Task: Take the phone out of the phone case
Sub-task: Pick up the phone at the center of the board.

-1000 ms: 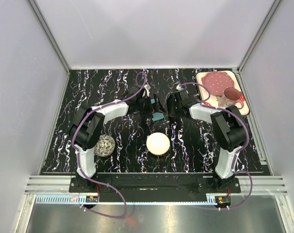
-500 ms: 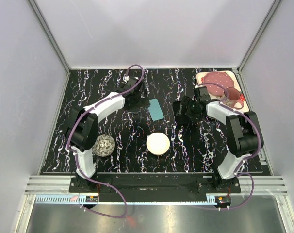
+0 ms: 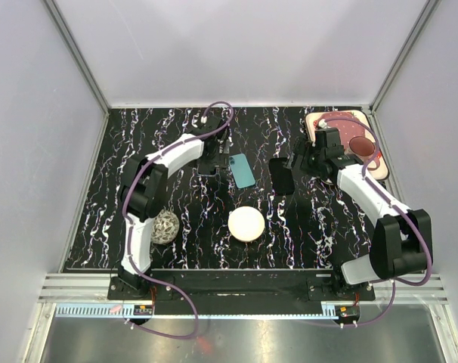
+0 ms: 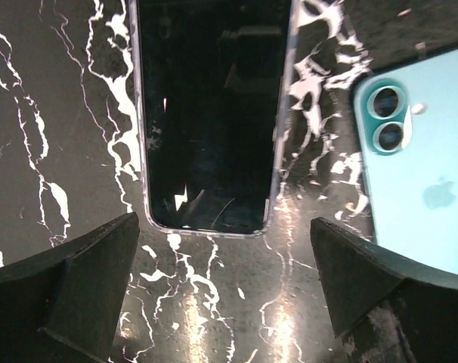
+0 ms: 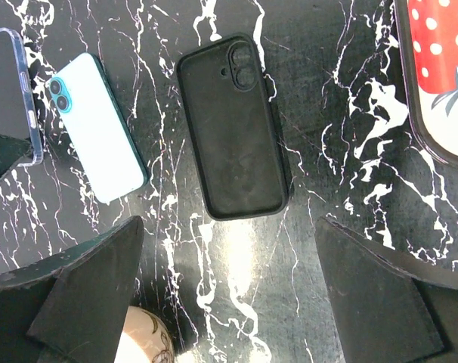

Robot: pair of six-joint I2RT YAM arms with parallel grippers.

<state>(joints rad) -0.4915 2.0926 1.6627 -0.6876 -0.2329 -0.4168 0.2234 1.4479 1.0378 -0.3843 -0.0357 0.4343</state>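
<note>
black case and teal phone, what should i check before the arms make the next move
1. Teal phone out of the black case, the two lying apart: ok.
2. Left hand open and empty: ok.
3. Right hand open and empty: ok.
4. Whether the clear-rimmed case beside the teal phone holds anything: yes, a phone.
5. Nothing resting on the teal phone or the black case: ok.
</note>
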